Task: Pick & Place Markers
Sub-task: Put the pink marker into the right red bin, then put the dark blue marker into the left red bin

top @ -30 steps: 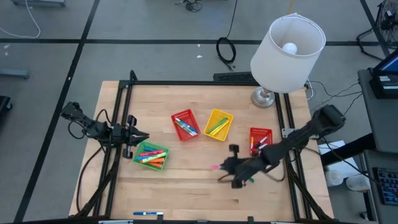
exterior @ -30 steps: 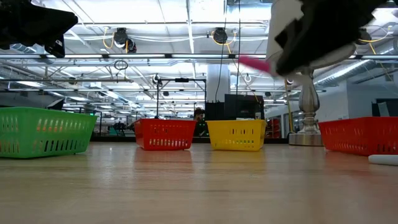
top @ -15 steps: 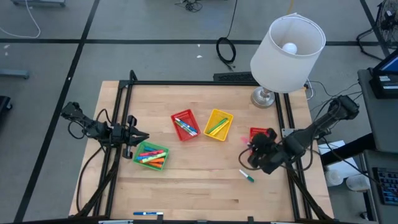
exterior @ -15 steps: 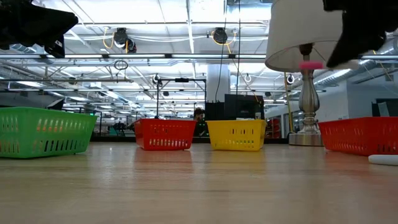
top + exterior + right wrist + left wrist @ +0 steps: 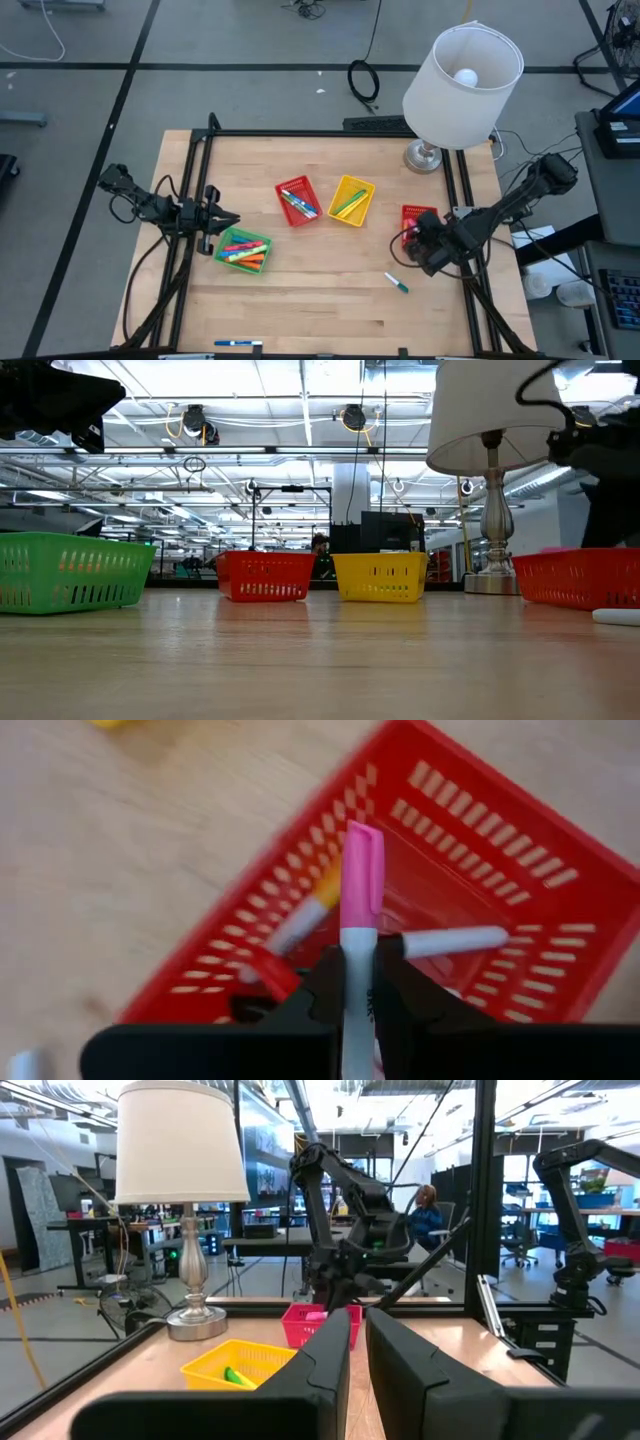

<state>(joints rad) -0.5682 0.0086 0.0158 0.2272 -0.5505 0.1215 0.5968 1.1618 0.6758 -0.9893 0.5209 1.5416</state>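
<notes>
My right gripper (image 5: 412,240) hangs over the right-hand red basket (image 5: 420,214) and is shut on a pink-capped marker (image 5: 361,870). That basket (image 5: 470,850) holds a few markers, one of them orange-capped (image 5: 318,902). A white marker with a green cap (image 5: 398,283) lies flat on the table near the gripper. A blue marker (image 5: 237,343) lies at the near edge. My left gripper (image 5: 232,220) waits slightly open and empty beside the green basket (image 5: 243,250), which holds several markers. My right gripper pinches the marker's white barrel (image 5: 357,982) between its two fingers. The pink cap end (image 5: 362,850) sticks out forward past the fingertips, so the marker lies along the fingers. The marker is lifted clear, over the red basket's inside.
A second red basket (image 5: 297,201) and a yellow basket (image 5: 351,200) with markers stand mid-table. A lamp (image 5: 462,75) stands at the far right corner. A black frame (image 5: 200,170) runs along the table's edges. Bare wood lies near the front edge.
My right gripper has carried the pink marker from the table's near middle toward the right and far edges, and is still moving over the right-hand red basket, lower than before. The green-capped marker it had covered has stayed on the table.
</notes>
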